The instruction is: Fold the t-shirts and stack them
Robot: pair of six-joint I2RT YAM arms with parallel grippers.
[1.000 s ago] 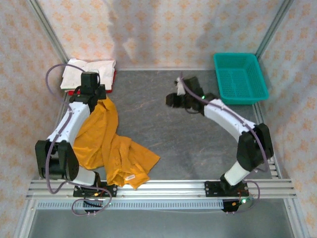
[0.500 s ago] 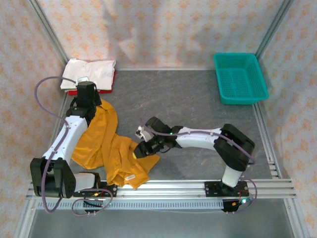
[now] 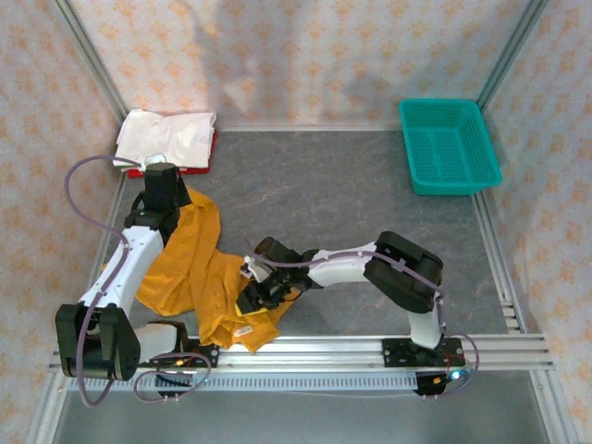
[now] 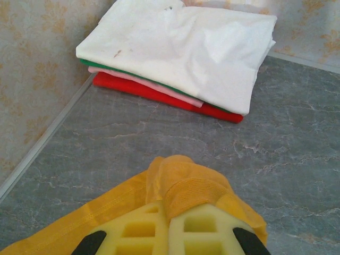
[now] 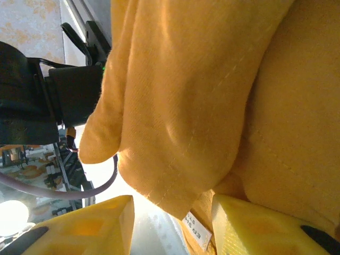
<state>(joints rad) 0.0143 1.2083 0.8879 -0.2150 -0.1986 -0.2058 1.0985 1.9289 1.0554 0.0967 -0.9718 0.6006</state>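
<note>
Clamping a bunched fold of the mustard-orange t-shirt (image 3: 199, 268) between the shut pads of the left gripper (image 4: 169, 226), just on the near side of the folded stack (image 4: 180, 53); no gap between those pads, cloth squeezed up above them; lifted well off the grey table (image 3: 351, 203) at that end.

Trailing away from the stack in a rumpled, twisted band, ending in a crumpled heap well apart from the stack by the near rail.

Reaching into that far end with the right gripper (image 5: 172, 223); jaws partly apart, a hanging fold of orange cloth and a small white label (image 5: 197, 228) between the two yellow fingers; daylight between one finger and the cloth, so nothing pinched there.

Lying in the stack itself: white shirt (image 4: 186, 48) on top, thin green and pink layers under it, red shirt (image 4: 159, 93) at the bottom; squared and flat against the corner.

Sitting well apart from the stack, along the same far edge to its right: teal basket (image 3: 449, 143).
</note>
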